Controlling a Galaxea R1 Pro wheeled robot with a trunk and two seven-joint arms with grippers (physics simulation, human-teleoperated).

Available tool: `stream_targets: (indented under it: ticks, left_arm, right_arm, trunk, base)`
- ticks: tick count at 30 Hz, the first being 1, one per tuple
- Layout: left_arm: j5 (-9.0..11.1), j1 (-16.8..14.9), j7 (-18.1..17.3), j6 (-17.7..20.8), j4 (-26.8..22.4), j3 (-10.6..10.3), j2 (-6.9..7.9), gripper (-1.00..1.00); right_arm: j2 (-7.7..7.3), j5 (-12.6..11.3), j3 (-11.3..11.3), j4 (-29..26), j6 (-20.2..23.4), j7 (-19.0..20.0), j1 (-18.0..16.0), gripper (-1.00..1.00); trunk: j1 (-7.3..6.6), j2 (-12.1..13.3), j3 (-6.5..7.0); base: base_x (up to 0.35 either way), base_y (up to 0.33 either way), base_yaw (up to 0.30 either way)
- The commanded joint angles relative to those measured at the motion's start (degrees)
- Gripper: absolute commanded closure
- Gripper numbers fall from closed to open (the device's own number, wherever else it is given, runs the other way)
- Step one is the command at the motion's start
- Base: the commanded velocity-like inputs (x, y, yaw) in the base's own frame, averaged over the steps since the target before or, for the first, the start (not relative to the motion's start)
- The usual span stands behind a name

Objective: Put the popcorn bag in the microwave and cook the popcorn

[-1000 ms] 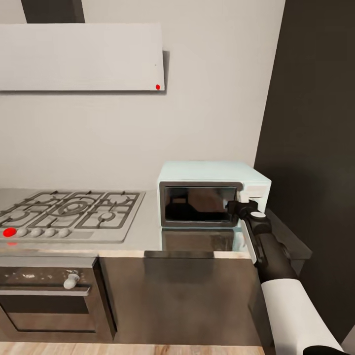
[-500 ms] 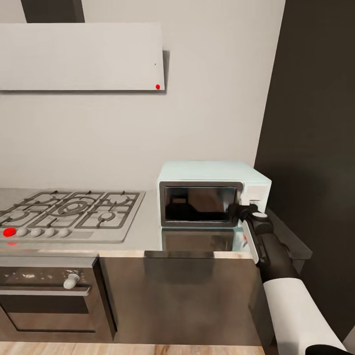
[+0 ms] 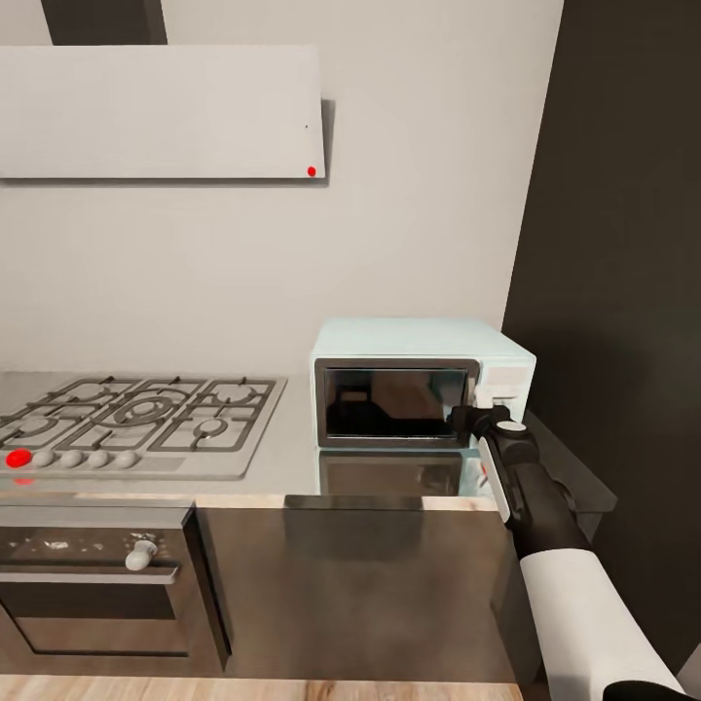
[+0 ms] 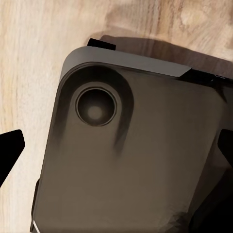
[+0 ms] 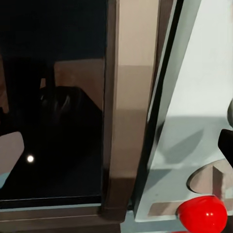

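Head view: one microwave (image 3: 421, 382) stands shut on the countertop (image 3: 292, 450), one right gripper (image 3: 465, 419) at its door's edge — whether it is open, I cannot tell.

Right wrist view: one red dot (image 5: 202, 214) on the panel.

Left wrist view: fingertips (image 4: 9, 151) spread — holding nothing.

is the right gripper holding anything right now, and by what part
It cannot be told. The right gripper is up against the microwave where the door's edge meets the control panel, but no view shows its fingers closed on anything.
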Motion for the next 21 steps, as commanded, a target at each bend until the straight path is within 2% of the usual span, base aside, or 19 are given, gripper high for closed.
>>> stream_targets:
  ticks: [1,3,4,21]
  left_arm:
    - [0.24,0.00,0.02,-0.11,-0.03,0.05,-0.01,-1.00]
    - [0.24,0.00,0.02,-0.11,-0.03,0.05,-0.01,-1.00]
    - [0.24,0.00,0.02,-0.11,-0.03,0.05,-0.01,-1.00]
    - [0.24,0.00,0.02,-0.11,-0.03,0.04,-0.01,-1.00]
  right_arm:
    - [0.06,0.86,-0.09,-0.18,0.14,0.32,-0.12,-1.00]
    - [0.07,0.76,-0.09,-0.18,0.07,0.31,-0.12,-1.00]
    - [0.07,0.72,-0.09,-0.18,0.06,0.28,-0.12,1.00]
    - [0.06,0.71,-0.16,-0.18,0.16,0.52,-0.10,1.00]
  trunk:
    - [0.00,-0.02,-0.04]
    - [0.00,-0.02,-0.04]
    - [0.00,-0.02,-0.04]
    - [0.00,-0.02,-0.04]
  base:
    - [0.000,0.000,0.000]
    - [0.000,0.000,0.000]
    - [0.000,0.000,0.000]
    - [0.000,0.000,0.000]
